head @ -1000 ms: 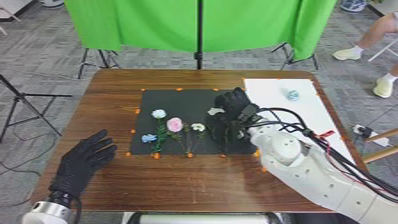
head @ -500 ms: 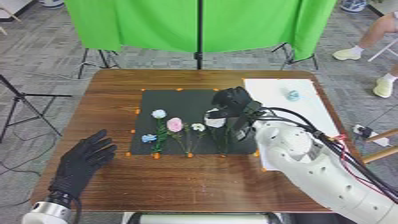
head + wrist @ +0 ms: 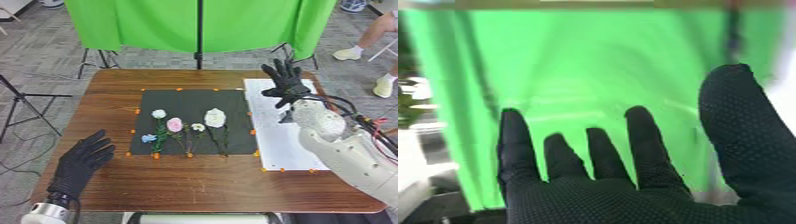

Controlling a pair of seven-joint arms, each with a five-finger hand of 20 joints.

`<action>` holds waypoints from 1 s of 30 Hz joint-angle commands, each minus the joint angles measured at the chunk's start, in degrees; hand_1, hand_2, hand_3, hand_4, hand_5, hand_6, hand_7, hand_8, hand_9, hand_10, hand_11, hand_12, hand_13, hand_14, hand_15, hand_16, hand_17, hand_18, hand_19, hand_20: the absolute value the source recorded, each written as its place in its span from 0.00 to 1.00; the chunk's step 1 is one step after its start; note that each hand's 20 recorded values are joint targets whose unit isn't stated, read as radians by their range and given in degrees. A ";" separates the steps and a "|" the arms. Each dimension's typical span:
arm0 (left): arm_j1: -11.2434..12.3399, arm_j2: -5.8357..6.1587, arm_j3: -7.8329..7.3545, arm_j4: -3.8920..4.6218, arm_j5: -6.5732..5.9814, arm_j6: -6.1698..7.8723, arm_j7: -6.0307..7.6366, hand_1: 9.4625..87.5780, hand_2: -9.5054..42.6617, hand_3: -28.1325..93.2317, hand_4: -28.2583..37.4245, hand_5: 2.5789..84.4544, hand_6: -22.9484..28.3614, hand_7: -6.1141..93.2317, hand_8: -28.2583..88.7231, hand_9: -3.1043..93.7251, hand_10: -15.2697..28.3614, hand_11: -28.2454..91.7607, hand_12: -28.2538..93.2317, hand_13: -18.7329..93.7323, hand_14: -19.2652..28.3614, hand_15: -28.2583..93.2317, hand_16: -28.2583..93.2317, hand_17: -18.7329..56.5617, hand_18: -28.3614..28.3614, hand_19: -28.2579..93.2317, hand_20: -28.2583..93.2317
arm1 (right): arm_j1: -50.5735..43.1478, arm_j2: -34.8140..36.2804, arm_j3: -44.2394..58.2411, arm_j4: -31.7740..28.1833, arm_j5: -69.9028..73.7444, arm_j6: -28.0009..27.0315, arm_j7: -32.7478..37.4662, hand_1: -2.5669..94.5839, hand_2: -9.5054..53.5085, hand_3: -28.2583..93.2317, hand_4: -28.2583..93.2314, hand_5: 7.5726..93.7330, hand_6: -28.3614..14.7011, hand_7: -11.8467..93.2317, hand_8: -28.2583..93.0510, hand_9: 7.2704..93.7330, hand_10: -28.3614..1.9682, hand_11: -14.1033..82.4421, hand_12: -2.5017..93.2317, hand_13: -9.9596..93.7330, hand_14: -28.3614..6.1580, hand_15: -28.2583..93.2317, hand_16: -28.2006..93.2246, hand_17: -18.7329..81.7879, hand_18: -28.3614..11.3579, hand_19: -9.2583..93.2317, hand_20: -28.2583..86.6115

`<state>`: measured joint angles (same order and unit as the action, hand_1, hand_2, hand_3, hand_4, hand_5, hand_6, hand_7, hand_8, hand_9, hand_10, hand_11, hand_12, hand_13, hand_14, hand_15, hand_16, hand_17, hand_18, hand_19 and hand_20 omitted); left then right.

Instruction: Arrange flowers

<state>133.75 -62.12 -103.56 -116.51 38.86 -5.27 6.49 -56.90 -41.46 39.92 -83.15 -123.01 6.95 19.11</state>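
Nearest, the left hand (image 3: 82,160) rests with relaxed fingers. Beyond it, on the dark mat (image 3: 178,100), the big white flower (image 3: 215,117) is now uncovered, so probably placed: full, pale head, thin dark stem, beside smaller blooms. Farther off, the right hand (image 3: 286,82) has released it and moved over the white sheet (image 3: 284,150), fingers spread.

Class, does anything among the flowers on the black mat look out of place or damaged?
The blue flower looks slightly odd: its head sits lower than the others, close beside the green stem below the leftmost white flower, breaking their rough row. That may be intended. Nothing looks plainly spilled or broken on the black mat.
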 commanded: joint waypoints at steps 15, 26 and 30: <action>0.57 0.31 0.12 0.43 0.22 -0.34 0.04 0.19 0.21 0.80 0.02 0.37 0.53 0.26 0.17 0.33 0.63 0.45 0.37 0.38 0.70 0.56 0.24 0.13 0.87 0.65 0.31 | -1.42 0.60 4.85 8.20 5.24 -14.47 -0.64 0.36 0.00 0.94 0.00 0.09 0.63 0.32 0.12 0.09 0.63 0.17 0.28 0.37 0.41 0.29 0.32 0.32 0.16 0.55 0.25; 0.34 0.20 0.00 0.60 0.36 -0.93 -0.83 0.19 0.21 0.80 0.02 0.38 0.54 0.26 0.17 0.33 0.63 0.45 0.37 0.38 0.70 0.56 0.24 0.13 0.87 0.64 0.31 | -5.56 2.51 2.45 4.44 4.59 9.95 -8.23 0.68 0.07 0.85 0.00 0.64 0.64 0.45 0.17 0.74 0.65 0.34 0.42 0.89 0.86 0.50 0.51 0.64 0.68 0.97 0.23; -0.20 0.26 0.17 0.73 0.46 -1.14 -1.09 0.19 0.21 0.80 0.02 0.38 0.54 0.26 0.16 0.33 0.64 0.44 0.37 0.38 0.70 0.56 0.24 0.13 0.87 0.64 0.31 | -7.71 2.66 4.62 1.89 4.52 10.85 -10.02 0.72 0.04 0.85 0.00 0.71 0.58 0.52 0.18 0.81 0.64 0.33 0.44 0.94 0.87 0.48 0.53 0.68 0.73 1.00 0.21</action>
<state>133.66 -61.79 -103.51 -116.40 38.91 -5.58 6.39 -61.63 -39.18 42.45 -77.28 -118.11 17.47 10.59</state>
